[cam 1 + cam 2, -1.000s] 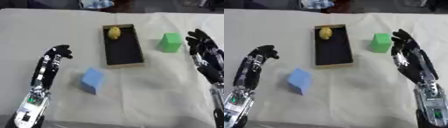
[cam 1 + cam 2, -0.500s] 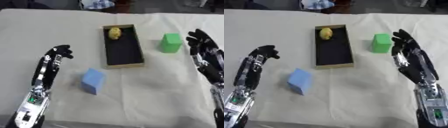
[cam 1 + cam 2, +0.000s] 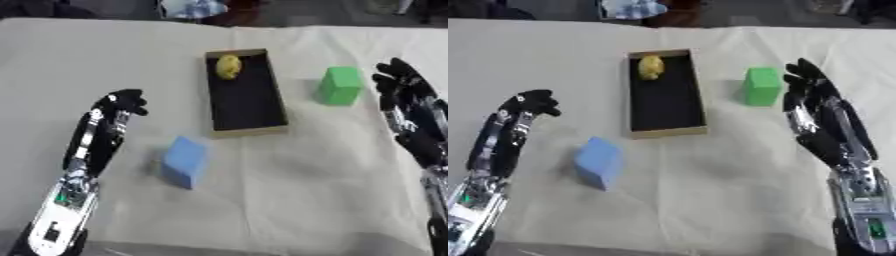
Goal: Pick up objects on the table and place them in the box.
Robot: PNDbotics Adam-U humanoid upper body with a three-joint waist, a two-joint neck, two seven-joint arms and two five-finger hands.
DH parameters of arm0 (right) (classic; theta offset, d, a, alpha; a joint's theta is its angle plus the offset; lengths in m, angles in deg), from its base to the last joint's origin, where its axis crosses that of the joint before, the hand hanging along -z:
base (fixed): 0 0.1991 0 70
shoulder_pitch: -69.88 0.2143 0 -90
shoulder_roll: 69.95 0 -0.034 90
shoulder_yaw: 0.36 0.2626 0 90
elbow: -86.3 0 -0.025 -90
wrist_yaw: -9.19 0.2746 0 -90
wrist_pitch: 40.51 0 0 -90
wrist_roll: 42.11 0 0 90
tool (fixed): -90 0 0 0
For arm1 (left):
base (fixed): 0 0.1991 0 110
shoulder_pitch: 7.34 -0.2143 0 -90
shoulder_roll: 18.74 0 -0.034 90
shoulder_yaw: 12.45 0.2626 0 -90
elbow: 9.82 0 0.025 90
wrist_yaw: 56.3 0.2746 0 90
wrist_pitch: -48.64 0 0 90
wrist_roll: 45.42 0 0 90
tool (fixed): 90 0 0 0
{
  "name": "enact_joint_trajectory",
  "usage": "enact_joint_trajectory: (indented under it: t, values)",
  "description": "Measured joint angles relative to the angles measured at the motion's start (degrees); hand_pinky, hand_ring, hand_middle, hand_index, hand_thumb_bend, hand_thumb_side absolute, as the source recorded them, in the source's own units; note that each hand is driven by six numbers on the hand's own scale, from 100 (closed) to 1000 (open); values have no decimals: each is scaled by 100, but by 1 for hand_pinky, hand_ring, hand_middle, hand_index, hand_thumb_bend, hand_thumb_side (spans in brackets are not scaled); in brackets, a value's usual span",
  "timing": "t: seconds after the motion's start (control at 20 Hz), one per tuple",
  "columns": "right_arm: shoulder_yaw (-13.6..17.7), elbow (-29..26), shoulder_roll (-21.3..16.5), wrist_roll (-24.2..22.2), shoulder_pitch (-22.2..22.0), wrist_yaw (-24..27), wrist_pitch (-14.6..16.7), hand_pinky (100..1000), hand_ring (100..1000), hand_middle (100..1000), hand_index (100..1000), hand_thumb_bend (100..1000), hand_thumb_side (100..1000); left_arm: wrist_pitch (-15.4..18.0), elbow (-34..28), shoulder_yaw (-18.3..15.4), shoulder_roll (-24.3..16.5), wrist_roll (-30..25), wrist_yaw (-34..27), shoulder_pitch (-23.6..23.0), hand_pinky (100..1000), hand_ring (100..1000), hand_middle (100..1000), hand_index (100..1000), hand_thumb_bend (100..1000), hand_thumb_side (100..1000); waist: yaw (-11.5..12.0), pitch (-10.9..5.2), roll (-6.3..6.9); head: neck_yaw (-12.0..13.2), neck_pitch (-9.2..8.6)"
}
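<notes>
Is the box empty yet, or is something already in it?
Not empty: a yellow object lies at the far end of the box. The green block and blue block remain on the table.

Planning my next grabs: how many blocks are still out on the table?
2. The blue block lies near the box's near end, on its left; the green block stands right of the box, beside the right hand.

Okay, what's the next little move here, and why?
Probably shift the left hand right to close on the blue block. That hand is open near the block, which stands outside the box; only a yellow object lies inside, so there is room.
</notes>
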Motion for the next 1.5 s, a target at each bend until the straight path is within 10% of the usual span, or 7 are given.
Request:
enact_joint_trajectory:
  t: [0.4,0.5,0.65,1.0,1.5]
  values:
    - [0,0,-2,-1,-51,-19,-1,966,933,913,996,100,519,126,-501,390,-1343,-1256,791,520,830,683,695,836,100,506,-24,-53,11,-3,0]
    - [-8,0,-2,-9,-52,-22,-5,966,933,913,996,100,519,140,-556,424,-1415,-1367,860,534,811,738,757,873,100,652,-61,-73,41,2,0]
    - [-49,1,-47,-60,-104,-23,-10,966,934,913,996,100,519,297,-639,697,-1683,-1580,1040,917,805,754,776,881,100,680,-243,-160,238,24,1]
    - [-78,2,-59,-92,-105,-23,-10,966,934,913,995,100,519,932,-485,1746,-2663,-2239,1687,1992,795,777,807,898,100,798,-272,-160,250,29,1]
    - [-67,2,-59,-76,-108,-23,-14,966,936,914,995,100,518,1430,552,2650,-2438,-3224,2677,2892,784,786,810,910,267,855,-171,-160,250,-92,1]
